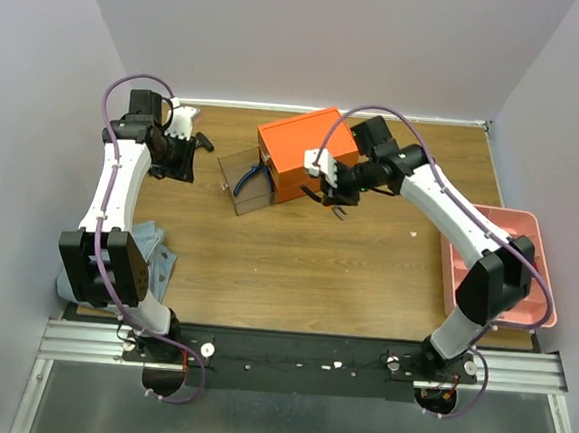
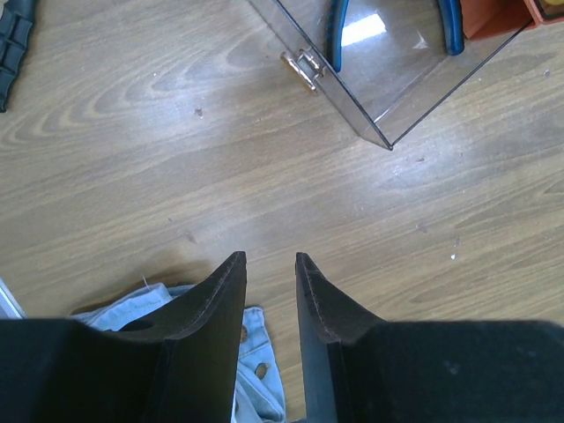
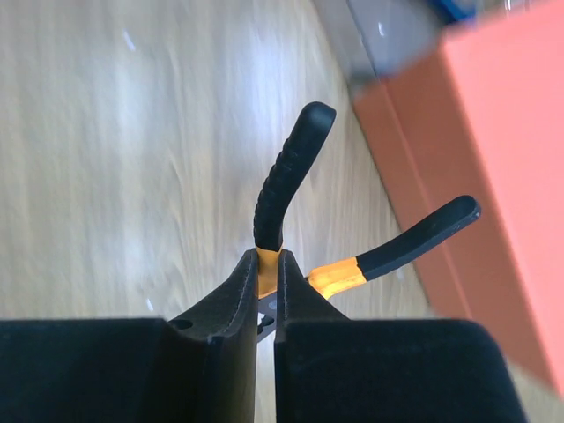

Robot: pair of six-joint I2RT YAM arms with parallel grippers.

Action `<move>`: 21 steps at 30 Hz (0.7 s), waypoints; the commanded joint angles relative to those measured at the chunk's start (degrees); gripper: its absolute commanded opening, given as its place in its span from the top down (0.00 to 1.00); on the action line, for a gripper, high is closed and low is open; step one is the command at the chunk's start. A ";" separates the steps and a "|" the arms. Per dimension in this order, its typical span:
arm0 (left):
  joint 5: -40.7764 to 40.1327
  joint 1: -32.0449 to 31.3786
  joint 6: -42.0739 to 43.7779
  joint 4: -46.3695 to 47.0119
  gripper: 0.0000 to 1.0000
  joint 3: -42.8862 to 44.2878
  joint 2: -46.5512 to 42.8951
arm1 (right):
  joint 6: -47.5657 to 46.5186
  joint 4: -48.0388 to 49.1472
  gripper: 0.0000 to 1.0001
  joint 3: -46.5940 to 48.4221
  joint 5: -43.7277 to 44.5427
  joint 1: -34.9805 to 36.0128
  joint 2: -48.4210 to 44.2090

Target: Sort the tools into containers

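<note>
The right end effector is clamped on the orange-handled pliers, pinching one handle where the orange sleeve meets the steel, close to the pivot. It hangs just beside the front of the orange box, towards the far middle of the table. The other handle splays out to the side. Whether the tool is clear of the wood is hard to tell from the overhead view, though it looks lifted.

These pliers should be stiff and fairly heavy for their size, with most of the weight in the steel head. Holding near the pivot is probably sound, since it keeps that weight close to the fingers. The loose handle may swing on the joint, and the rubbery grips should resist slipping better than bare metal would. The tool is not fragile, so a firm squeeze should do no harm.

The left end effector has its fingers apart with nothing between them, near the far-left part of the table. The clear drawer, pulled out of the box, holds the blue-handled pliers. The pink tray sits at the right edge.
</note>
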 commanded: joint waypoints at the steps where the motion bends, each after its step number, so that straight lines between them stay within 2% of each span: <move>1: 0.90 1.38 -0.43 1.27 0.61 -2.08 -4.38 | 9.75 -2.75 0.91 8.67 -9.32 4.67 5.86; 4: 1.17 2.34 -0.78 1.79 0.61 -3.83 -6.14 | 14.14 -0.55 0.92 15.17 -13.44 6.70 9.47; 8: 1.25 3.14 -1.04 2.94 0.61 -6.29 -7.38 | 24.40 1.30 0.93 24.40 -23.27 7.31 15.62; 10: 1.60 3.49 -1.83 3.64 0.61 -7.96 -7.81 | 28.19 5.94 0.93 25.66 -24.61 7.67 17.39; 12: 2.31 3.58 -2.53 4.26 0.61 -9.28 -8.17 | 33.21 12.16 0.94 26.54 -23.74 8.63 20.02; 16: 4.59 3.66 -3.59 4.96 0.61 -10.25 -8.52 | 34.72 14.66 0.94 33.91 -20.23 10.83 27.84; 21: 6.79 3.75 -6.40 7.07 0.61 -11.48 -8.78 | 36.56 19.05 0.97 42.61 -9.78 12.41 38.12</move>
